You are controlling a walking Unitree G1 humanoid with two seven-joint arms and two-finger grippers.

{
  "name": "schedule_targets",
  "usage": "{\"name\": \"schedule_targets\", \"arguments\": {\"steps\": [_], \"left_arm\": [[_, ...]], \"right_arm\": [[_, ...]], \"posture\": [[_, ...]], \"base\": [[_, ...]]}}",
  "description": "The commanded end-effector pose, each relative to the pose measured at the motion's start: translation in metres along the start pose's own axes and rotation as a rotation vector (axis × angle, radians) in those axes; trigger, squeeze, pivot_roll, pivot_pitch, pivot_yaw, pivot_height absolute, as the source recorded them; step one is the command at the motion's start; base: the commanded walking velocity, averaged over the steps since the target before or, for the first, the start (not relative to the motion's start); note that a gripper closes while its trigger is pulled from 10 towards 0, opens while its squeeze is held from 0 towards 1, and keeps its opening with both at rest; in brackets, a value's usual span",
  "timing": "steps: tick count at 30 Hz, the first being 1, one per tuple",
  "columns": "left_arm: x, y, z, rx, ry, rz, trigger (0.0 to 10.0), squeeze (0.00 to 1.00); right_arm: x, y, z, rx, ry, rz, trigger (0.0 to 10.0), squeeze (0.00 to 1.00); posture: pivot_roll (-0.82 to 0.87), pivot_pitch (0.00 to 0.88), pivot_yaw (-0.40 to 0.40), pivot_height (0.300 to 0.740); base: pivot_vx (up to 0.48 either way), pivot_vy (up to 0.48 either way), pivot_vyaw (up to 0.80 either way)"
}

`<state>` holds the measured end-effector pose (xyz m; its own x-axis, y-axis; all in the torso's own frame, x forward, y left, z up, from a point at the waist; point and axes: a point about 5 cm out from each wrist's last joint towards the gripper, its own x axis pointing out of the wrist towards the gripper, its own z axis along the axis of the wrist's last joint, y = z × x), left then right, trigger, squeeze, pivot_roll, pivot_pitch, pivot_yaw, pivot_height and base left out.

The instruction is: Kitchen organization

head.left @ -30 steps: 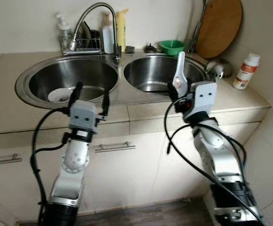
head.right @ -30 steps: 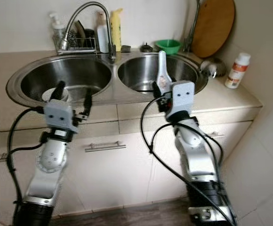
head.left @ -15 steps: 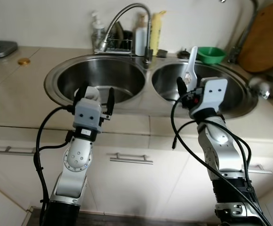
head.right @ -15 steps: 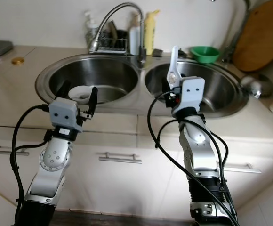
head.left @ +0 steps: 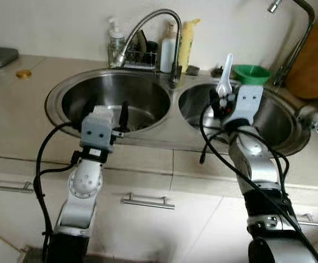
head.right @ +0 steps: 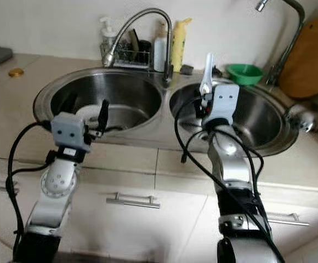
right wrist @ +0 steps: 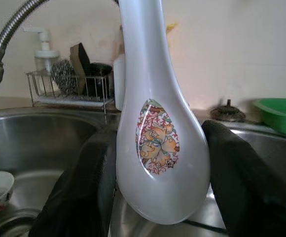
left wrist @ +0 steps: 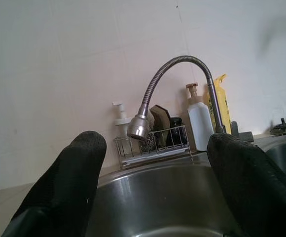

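Note:
My right gripper (head.left: pixel 222 102) is shut on a white ceramic spoon (head.left: pixel 225 76) with a flower pattern. The spoon stands upright, handle up, over the near rim of the right basin (head.left: pixel 279 129). In the right wrist view the spoon (right wrist: pixel 158 138) sits between the two black fingers (right wrist: pixel 84 187). At the near rim of the left basin (head.left: pixel 142 96), my left gripper (head.left: pixel 108 112) is open and holds nothing. A small white bowl (head.right: pixel 86 113) lies in that basin just behind it. The left wrist view looks between the spread fingers (left wrist: pixel 79 173) at the faucet (left wrist: pixel 167 84).
A curved faucet (head.left: pixel 148 24) rises between the basins. Behind it are a wire rack (head.left: pixel 134 55), a soap dispenser (head.left: pixel 115 39) and a yellow bottle (head.left: pixel 187 37). A green bowl (head.left: pixel 252 73), a wooden board (head.left: pixel 315 60) and a steel ladle (head.left: pixel 311 118) are at the right.
The camera has swung left and come nearer the counter. Both grippers now reach further over the sink rim. The right one still holds the spoon upright.

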<state>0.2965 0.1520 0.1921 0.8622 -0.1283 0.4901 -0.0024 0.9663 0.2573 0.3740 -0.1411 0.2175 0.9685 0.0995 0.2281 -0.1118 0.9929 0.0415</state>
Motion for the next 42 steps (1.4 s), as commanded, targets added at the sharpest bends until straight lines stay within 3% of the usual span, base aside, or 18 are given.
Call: {"name": "schedule_targets", "arguments": {"steps": [1, 5, 8, 11, 12, 13, 24, 30, 36, 37, 38, 41, 42], "left_arm": [[0.002, -0.004, 0.003, -0.008, -0.010, -0.017, 10.0, 0.00], [0.003, -0.007, 0.003, -0.012, -0.012, -0.030, 10.0, 0.00], [0.005, -0.008, 0.004, -0.012, -0.014, -0.034, 10.0, 0.00], [0.005, -0.007, 0.004, -0.013, -0.014, -0.033, 10.0, 0.00], [0.004, -0.007, 0.003, -0.012, -0.013, -0.033, 10.0, 0.00], [0.003, -0.007, 0.003, -0.012, -0.011, -0.034, 10.0, 0.00], [0.003, -0.010, 0.002, -0.021, -0.004, -0.042, 10.0, 0.00], [0.003, -0.013, 0.000, -0.030, 0.006, -0.056, 10.0, 0.00], [0.002, -0.015, -0.001, -0.036, 0.011, -0.067, 10.0, 0.00], [0.002, -0.015, -0.001, -0.037, 0.012, -0.068, 10.0, 0.00], [0.002, -0.016, -0.001, -0.037, 0.013, -0.069, 10.0, 0.00], [0.002, -0.016, -0.002, -0.037, 0.015, -0.070, 10.0, 0.00], [0.002, -0.016, -0.002, -0.037, 0.016, -0.071, 10.0, 0.00]], "right_arm": [[0.006, -0.005, -0.007, 0.008, 0.059, -0.006, 10.0, 0.00], [0.012, -0.008, -0.021, -0.002, 0.162, -0.027, 10.0, 0.00], [0.014, -0.016, -0.041, 0.071, 0.307, -0.086, 10.0, 0.00], [0.014, -0.017, -0.045, 0.112, 0.321, -0.086, 10.0, 0.00], [0.013, -0.016, -0.047, 0.122, 0.328, -0.078, 10.0, 0.71], [0.012, -0.014, -0.050, 0.130, 0.331, -0.059, 10.0, 1.00], [0.013, -0.006, -0.047, 0.169, 0.262, 0.021, 10.0, 1.00], [0.009, -0.002, -0.045, 0.127, 0.240, 0.091, 10.0, 1.00], [0.008, -0.007, -0.048, 0.081, 0.259, 0.059, 10.0, 1.00], [0.008, -0.009, -0.049, 0.054, 0.274, 0.034, 10.0, 0.88], [0.009, -0.012, -0.048, 0.044, 0.269, 0.016, 10.0, 0.00], [0.009, -0.014, -0.046, 0.044, 0.255, 0.008, 10.0, 0.00], [0.009, -0.016, -0.045, 0.048, 0.237, 0.000, 10.0, 0.29]], "posture": [[0.08, 0.000, -0.041, 0.740], [0.08, 0.000, -0.042, 0.740], [0.09, 0.000, -0.047, 0.740], [0.09, 0.000, -0.049, 0.740], [0.10, 0.000, -0.050, 0.740], [0.10, 0.000, -0.052, 0.740], [0.09, 0.000, -0.048, 0.740], [0.08, 0.000, -0.042, 0.740], [0.07, 0.000, -0.042, 0.740], [0.07, 0.000, -0.042, 0.740], [0.07, 0.000, -0.042, 0.740], [0.07, 0.000, -0.042, 0.740], [0.08, 0.000, -0.043, 0.740]], "base": [[0.000, 0.000, 0.00], [0.000, 0.000, 0.00], [0.000, 0.000, 0.00], [0.000, 0.000, 0.00], [0.000, 0.000, 0.00], [0.000, 0.000, 0.00], [0.000, 0.000, 0.00], [0.000, 0.000, 0.00], [0.000, 0.000, 0.00], [0.000, 0.000, 0.00], [0.000, 0.000, 0.00], [0.000, 0.000, 0.00], [0.000, 0.000, 0.00]]}}
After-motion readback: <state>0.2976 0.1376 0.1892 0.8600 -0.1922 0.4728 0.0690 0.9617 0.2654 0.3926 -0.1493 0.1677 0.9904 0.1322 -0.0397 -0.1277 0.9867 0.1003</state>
